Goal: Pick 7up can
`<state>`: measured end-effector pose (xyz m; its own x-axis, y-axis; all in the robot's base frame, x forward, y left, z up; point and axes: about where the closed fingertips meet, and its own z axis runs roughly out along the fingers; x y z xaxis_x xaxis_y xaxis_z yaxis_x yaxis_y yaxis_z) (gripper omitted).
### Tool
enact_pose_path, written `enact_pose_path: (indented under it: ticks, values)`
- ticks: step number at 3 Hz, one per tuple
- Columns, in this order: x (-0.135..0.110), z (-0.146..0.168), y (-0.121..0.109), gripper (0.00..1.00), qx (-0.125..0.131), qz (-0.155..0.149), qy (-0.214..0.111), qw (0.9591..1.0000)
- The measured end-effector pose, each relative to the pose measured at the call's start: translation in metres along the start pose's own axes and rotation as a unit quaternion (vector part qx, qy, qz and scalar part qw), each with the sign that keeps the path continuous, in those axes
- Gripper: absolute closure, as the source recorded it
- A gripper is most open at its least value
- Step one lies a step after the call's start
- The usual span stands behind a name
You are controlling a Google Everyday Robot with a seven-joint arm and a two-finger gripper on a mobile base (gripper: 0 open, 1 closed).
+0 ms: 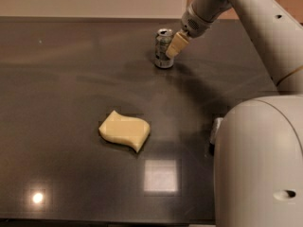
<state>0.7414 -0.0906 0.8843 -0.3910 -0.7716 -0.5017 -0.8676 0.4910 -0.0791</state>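
The 7up can, small and silvery with a shiny metal top, stands upright at the far middle of the dark table. My gripper, with beige tips, reaches down from the upper right. It sits right against the can's right side at about the can's mid height. The can stands on the table.
A pale yellow sponge lies in the middle of the table. A small white object lies at the right, mostly hidden by my big white arm body, which fills the lower right corner. The table's far edge meets a light wall.
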Motion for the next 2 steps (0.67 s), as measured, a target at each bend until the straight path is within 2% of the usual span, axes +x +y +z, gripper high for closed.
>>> enact_pose_path:
  ticks: [1,2]
  values:
    - [0.022,-0.011,-0.011,0.64,-0.005,-0.003,-0.005,1.0000]
    - [0.031,-0.029,-0.011,0.87,-0.007,-0.016,-0.011,0.9998]
